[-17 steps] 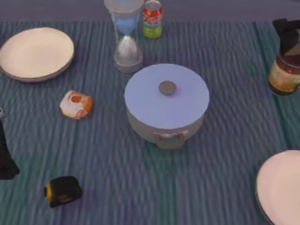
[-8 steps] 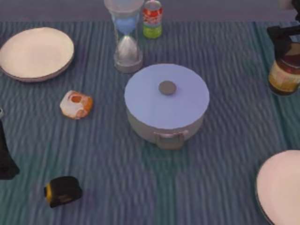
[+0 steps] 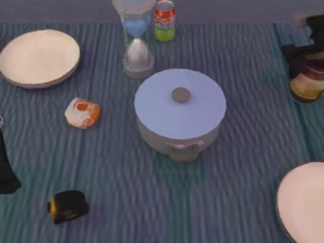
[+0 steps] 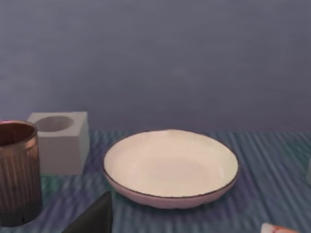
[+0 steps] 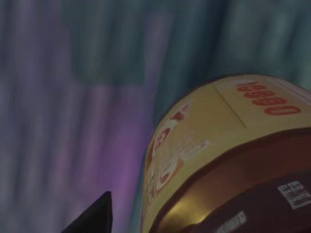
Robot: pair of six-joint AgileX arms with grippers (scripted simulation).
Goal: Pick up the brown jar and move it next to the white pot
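Brown jar (image 3: 307, 85): dark brown, yellow-tan label, red lettering. White pot (image 3: 179, 112): pale grey-white, grey knob. Tablecloth (image 3: 243, 152): blue-teal stripes.

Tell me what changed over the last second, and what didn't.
The right gripper has come down over the brown jar at the table's right edge and now covers more of its top; whether it grips is unclear. The jar has not moved. The white pot, the plates and the left arm stayed put.

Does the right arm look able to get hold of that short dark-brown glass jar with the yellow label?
Probably yes. The right gripper is right over the short dark-brown glass jar with the yellow label at the table's right edge, and nothing stands between them; the right wrist view shows the jar close up.
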